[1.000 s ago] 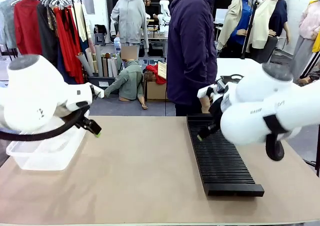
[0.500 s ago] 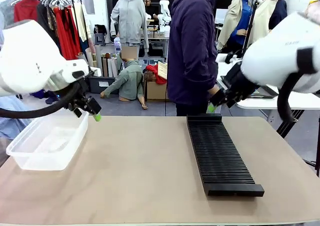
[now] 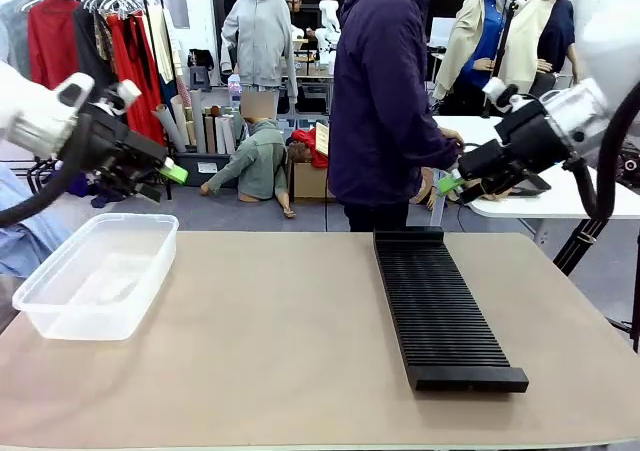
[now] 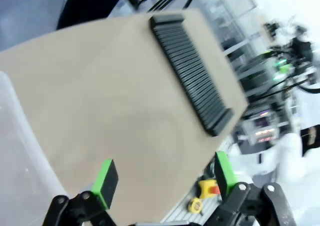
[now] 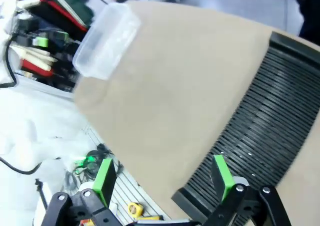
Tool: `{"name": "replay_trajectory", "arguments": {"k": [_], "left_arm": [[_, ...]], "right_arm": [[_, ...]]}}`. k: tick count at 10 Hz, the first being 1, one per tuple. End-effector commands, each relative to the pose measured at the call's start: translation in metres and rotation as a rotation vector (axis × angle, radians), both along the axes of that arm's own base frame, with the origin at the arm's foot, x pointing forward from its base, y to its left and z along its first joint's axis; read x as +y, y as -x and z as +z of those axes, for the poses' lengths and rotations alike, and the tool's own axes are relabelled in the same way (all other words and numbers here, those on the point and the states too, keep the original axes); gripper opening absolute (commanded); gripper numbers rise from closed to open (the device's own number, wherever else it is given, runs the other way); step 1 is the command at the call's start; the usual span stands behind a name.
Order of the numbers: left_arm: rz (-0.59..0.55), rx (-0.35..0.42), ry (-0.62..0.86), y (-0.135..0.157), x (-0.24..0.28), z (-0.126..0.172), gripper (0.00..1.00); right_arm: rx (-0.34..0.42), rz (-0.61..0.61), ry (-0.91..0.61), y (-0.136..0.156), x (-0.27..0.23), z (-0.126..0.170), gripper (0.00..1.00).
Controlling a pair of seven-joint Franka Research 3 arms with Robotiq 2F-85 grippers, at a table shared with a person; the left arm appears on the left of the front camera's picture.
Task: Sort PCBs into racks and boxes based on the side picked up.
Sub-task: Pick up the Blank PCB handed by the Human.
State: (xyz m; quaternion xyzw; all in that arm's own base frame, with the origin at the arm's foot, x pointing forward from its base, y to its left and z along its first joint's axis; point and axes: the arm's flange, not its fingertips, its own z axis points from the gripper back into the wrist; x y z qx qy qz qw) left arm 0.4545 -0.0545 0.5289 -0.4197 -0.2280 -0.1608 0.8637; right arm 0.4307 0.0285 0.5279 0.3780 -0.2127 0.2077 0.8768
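Lifted and swung outward since before, the left gripper (image 3: 163,181) gapes empty, tub (image 3: 95,276) at its 7 o'clock. The right gripper (image 3: 450,183), likewise raised and spread empty, has the rack (image 3: 440,306) at 6 o'clock, lying lengthwise 12-to-6.

We are seeing a wide bare stretch of the table (image 3: 290,351) lying open between the clear tub (image 3: 95,276) at the left and the long black rack (image 3: 440,311) right of centre, and fingers could be passing there freely. A person (image 3: 385,101) is standing at the far edge just behind the rack's far end, blocking that approach. The left gripper (image 3: 163,181) and right gripper (image 3: 455,188) are hanging well above the table, spread wide, leaving the surface unobstructed.
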Motion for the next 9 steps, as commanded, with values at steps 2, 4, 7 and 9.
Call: {"name": "replay_trajectory", "arguments": {"k": [2, 4, 7, 9], "left_arm": [[0.029, -0.024, 0.252, 0.025, 0.053, -0.009, 1.00], [0.027, -0.038, 0.369, 0.046, 0.079, -0.006, 1.00], [0.065, -0.056, 0.407, 0.066, 0.115, -0.015, 1.00], [0.031, -0.060, 0.401, 0.062, 0.117, -0.018, 1.00]], "right_arm": [[0.009, 0.008, -0.252, -0.002, -0.059, -0.019, 1.00], [-0.002, 0.001, -0.414, 0.007, -0.093, -0.030, 1.00], [-0.026, -0.007, -0.570, 0.025, -0.124, -0.040, 1.00], [-0.029, 0.024, -0.641, 0.029, -0.127, -0.037, 1.00]]}}
